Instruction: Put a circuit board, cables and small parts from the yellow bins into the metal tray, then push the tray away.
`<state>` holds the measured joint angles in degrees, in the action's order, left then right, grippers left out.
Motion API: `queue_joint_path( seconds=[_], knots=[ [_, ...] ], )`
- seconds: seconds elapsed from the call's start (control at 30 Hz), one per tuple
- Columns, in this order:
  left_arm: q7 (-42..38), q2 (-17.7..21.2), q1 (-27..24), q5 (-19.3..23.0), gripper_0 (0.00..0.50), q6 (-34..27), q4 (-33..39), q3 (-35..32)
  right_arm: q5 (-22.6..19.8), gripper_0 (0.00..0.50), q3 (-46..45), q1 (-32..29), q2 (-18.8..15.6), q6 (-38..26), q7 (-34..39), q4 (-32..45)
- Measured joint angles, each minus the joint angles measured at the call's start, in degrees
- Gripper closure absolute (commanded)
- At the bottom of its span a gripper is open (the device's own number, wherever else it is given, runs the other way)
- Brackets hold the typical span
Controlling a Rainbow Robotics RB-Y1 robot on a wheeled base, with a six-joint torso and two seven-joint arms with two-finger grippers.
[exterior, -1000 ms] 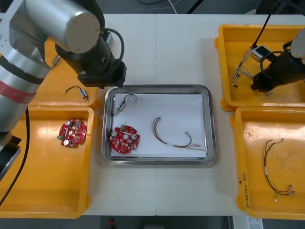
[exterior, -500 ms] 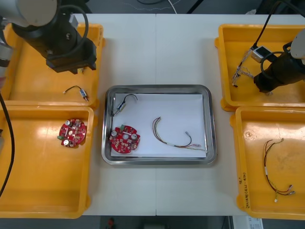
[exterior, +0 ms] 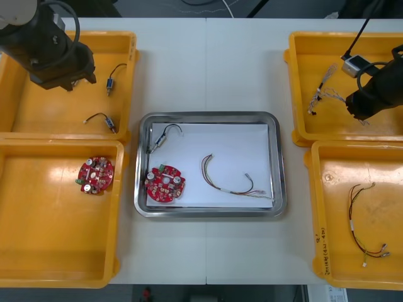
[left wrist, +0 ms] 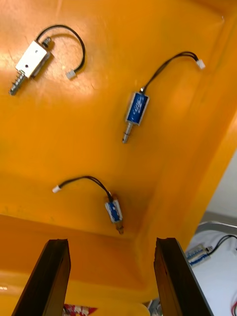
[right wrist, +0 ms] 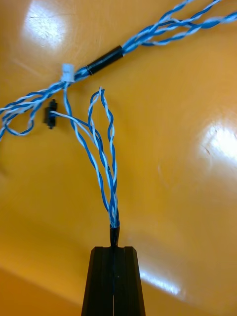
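Status: right gripper (right wrist: 114, 251) is over the far right bin (exterior: 296, 75), fingers squeezed together on the black-sleeved middle of a blue and white cable (right wrist: 106, 163). From the fingertips the twisted strands run out and end in loose connectors by a second cable on the bin floor. Front view puts that second cable just left of the gripper, well inside the bin.

Left gripper (left wrist: 111, 242) hangs over the far left bin (exterior: 132, 44), fingers wide apart with nothing between them. Three small metal parts with short black leads lie on the bin floor beyond the fingers:
- blue part (left wrist: 113, 211), nearest the fingers, close to the bin's corner wall
- second blue part (left wrist: 137, 108), farther out
- silver part (left wrist: 30, 58), farthest off, well apart from the other two

Metal tray (exterior: 277, 189) sits mid-table between the bins, white inside. Contents:
- circuit board (exterior: 165, 184) in the near left corner
- small part with black lead (exterior: 160, 138) in the far left corner
- thin cable (exterior: 227, 182), right of the board and not touching it

Spare circuit board (exterior: 96, 174) lies in the near left bin (exterior: 63, 264), toward its far wall. Red and yellow cable (exterior: 362, 220) lies in the near right bin (exterior: 318, 251).
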<state>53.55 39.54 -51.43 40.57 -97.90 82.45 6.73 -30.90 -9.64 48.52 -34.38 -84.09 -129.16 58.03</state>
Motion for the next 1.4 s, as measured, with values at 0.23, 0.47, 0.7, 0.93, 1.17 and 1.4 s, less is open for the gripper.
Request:
queue_joint_path(
  seconds=[0.23,0.47,0.7,0.93,1.17,1.4],
  knots=[
    [18.26,0.78,0.0,-0.91,0.0,4.97,-5.01,-0.73,1.42,0.5,-5.25,-0.37,-0.05,-12.49,0.0,8.45],
    [26.38,0.8,-0.01,-1.25,0.0,11.18,-9.79,-1.14,1.09,0.5,-5.33,-0.44,-0.08,-25.01,0.0,19.51],
    [26.55,0.8,-0.03,-1.25,0.0,17.14,-14.81,-1.14,-2.93,0.5,-5.31,-0.61,0.02,-25.53,0.0,28.2],
    [33.8,0.8,-0.13,-1.01,0.0,24.92,-20.87,-1.14,-9.29,0.5,-2.72,-3.78,0.15,-25.69,0.0,39.58],
    [44.43,0.24,-0.65,-0.6,0.0,33.3,-28.54,-1.14,-14.0,0.5,4.46,-7.16,0.16,-25.7,0.0,47.52],
    [44.44,-1.39,-0.66,-0.54,0.0,40.42,-33.04,-1.14,-15.77,0.5,12.3,-7.31,1.03,-25.41,0.0,49.25]
  ],
)
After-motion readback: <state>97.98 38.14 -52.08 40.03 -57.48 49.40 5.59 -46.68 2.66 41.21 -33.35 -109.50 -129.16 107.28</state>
